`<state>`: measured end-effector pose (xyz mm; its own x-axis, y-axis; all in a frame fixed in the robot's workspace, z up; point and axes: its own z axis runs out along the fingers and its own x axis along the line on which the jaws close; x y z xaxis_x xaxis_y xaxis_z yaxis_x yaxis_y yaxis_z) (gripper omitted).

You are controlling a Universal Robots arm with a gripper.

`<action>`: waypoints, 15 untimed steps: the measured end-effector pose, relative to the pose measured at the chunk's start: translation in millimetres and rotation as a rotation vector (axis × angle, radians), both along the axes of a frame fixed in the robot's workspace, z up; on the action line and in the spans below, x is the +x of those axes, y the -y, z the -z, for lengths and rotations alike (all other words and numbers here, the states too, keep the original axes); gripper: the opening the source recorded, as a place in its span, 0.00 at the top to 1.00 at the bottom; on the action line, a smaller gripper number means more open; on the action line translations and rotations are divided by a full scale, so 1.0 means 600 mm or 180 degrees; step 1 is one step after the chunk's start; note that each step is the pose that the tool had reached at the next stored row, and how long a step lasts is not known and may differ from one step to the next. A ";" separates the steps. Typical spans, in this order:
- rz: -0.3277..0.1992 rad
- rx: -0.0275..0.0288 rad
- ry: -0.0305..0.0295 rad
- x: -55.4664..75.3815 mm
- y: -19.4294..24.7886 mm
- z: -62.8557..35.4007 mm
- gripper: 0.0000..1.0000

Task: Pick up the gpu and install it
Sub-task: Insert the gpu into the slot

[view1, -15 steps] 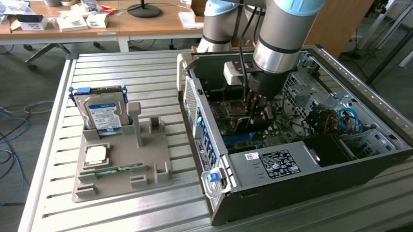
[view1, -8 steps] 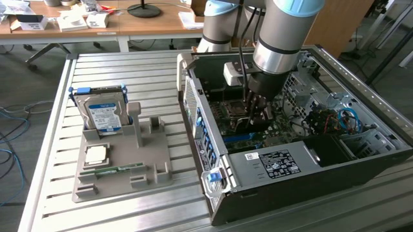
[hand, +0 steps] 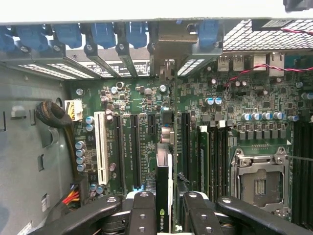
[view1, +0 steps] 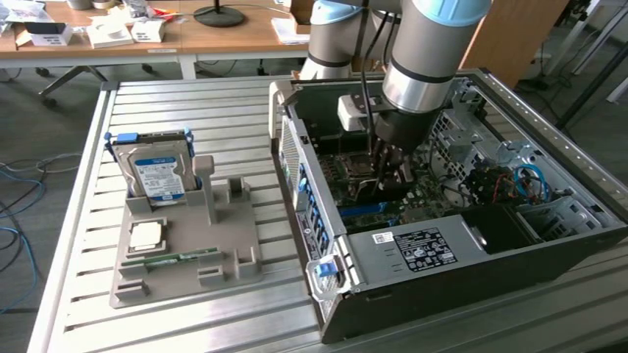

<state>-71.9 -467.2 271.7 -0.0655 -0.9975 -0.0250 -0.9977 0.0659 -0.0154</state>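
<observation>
Inside open tower case (view1: pixel 422 294), my tool (hand: pixel 168 204) pinches gpu (hand: pixel 163 182) edge-on between fingers; card's long axis parallel to motherboard (hand: pixel 244 98) slots, bracket end toward rear panel; seating I cannot tell

Exterior view: soft, even indoor light falls from above. The pale slatted table (view1: pixel 196 110) reflects it brightly, and the grey holder (view1: pixel 231 254) throws only faint, diffuse shadows. The silver joint of the arm (view1: pixel 424 73) carries a mild sheen, while the interior of the computer case (view1: pixel 412 294) below it lies in deep shade.

Wrist view: the case rim (hand: pixel 98 12) is washed out almost to white. The motherboard (hand: pixel 146 98) is evenly lit, without glare. The gripper (hand: pixel 168 203) and the gpu (hand: pixel 162 186) clamped in it read as near-black shapes.
</observation>
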 end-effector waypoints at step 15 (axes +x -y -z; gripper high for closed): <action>0.0000 0.0000 0.0000 0.003 -0.0001 0.002 0.74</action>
<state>-70.3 -467.2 270.7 -0.0657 -0.9975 -0.0252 -0.9977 0.0661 -0.0155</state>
